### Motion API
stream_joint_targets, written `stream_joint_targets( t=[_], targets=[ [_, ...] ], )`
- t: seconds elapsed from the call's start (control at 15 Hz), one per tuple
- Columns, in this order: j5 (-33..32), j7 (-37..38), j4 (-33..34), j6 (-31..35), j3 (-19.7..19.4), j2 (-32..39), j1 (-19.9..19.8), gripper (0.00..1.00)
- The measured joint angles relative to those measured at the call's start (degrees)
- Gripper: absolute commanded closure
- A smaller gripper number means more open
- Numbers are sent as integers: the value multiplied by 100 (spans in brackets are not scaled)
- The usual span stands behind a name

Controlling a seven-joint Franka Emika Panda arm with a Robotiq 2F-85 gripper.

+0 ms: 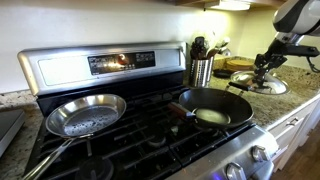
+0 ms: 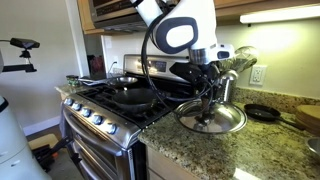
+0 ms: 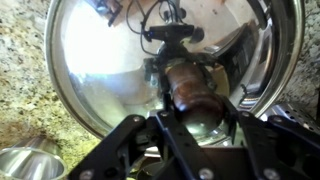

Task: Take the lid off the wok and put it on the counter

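Gripper [image 2: 207, 103] hangs vertically from the bent arm and grips the lid's knob. We note the lid [image 2: 233, 121] over the counter [image 2: 195, 152], the wok [image 1: 220, 100] uncovered on the stove [image 1: 130, 140].

We see a shiny silver skillet [image 1: 88, 113] on the black stove grates [image 1: 140, 140], its handle running toward the front edge. Behind it stands the stove's steel control panel [image 1: 105, 63]. Just beside the panel a steel utensil holder [image 1: 202, 70] carries dark utensils [image 1: 200, 46]. In an exterior view we note a row of stove knobs [image 2: 90, 117], a wall outlet [image 2: 258, 75], a small black pan [image 2: 262, 112] and a camera on a stand [image 2: 22, 44]. The wrist view shows a small steel bowl [image 3: 25, 163].
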Motion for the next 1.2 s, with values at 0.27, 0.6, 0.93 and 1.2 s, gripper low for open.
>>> stream_joint_targets(
  t=[0.27,0.6,0.93,1.2],
  targets=[
    [363,-86,390,0,183,548,-19,80],
    [614,-250,543,0,374,973,-57,80],
    [815,-456,584,2,532,1229,-98,80],
    [838,-524,591,9,559,1270,-137,80]
  ],
)
